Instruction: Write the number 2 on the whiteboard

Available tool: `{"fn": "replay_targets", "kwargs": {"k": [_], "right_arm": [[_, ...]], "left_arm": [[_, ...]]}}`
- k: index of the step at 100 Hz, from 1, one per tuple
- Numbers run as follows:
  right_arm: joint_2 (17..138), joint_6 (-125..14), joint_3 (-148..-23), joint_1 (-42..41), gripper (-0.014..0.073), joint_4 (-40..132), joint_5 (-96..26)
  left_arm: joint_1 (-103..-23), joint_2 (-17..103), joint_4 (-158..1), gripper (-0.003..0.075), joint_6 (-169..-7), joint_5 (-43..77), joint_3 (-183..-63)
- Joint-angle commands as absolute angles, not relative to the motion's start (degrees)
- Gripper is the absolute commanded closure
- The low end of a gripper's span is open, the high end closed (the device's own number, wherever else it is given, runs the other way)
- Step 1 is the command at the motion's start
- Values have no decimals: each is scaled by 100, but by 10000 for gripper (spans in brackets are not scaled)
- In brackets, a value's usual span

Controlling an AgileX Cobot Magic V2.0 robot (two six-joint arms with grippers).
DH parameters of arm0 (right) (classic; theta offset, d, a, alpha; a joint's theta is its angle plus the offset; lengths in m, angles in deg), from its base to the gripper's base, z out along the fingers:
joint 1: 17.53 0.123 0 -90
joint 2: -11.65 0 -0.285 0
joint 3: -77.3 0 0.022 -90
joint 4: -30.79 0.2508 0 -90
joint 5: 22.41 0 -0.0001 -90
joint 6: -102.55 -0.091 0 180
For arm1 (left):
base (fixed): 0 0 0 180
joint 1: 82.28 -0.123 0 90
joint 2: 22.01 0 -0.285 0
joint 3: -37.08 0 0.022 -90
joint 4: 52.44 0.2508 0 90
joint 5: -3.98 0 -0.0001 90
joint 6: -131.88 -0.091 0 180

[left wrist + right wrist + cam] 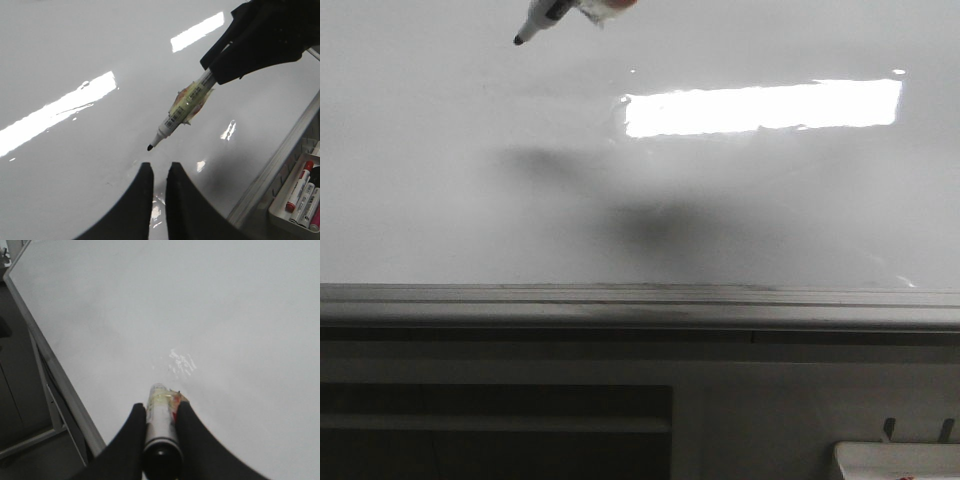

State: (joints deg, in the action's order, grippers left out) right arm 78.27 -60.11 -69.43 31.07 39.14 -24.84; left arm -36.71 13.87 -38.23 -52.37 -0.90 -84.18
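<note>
Left gripper (159,172) is idling nearly closed, empty. Right gripper (160,412) is clamping the marker (182,109) — tip hovering off the whiteboard (450,220) (no stroke of the number 2 showing). Step: approach. Next move is calling for tip contact above the bottom rail (620,298).

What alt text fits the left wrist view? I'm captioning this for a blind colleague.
The right gripper holds an uncapped black marker, tip just off a blank glossy whiteboard. The left gripper, empty and nearly closed, points at the tip; a tray of spare markers sits beside the board.
</note>
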Motion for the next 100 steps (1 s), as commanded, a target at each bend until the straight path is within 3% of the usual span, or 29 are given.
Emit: {"fn": "replay_targets", "kwargs": {"k": [1,100], "right_arm": [[7790,-5942,-7216,2967,672,3828,-2192],[8812,-5954,-8009,2670,672,3674,-2509]], "left_arm": [[-3759,1454,-4073,741,-5211,-585,-8582],[-3974,1483,-4245,741,-5211,-739,-8582]]}}
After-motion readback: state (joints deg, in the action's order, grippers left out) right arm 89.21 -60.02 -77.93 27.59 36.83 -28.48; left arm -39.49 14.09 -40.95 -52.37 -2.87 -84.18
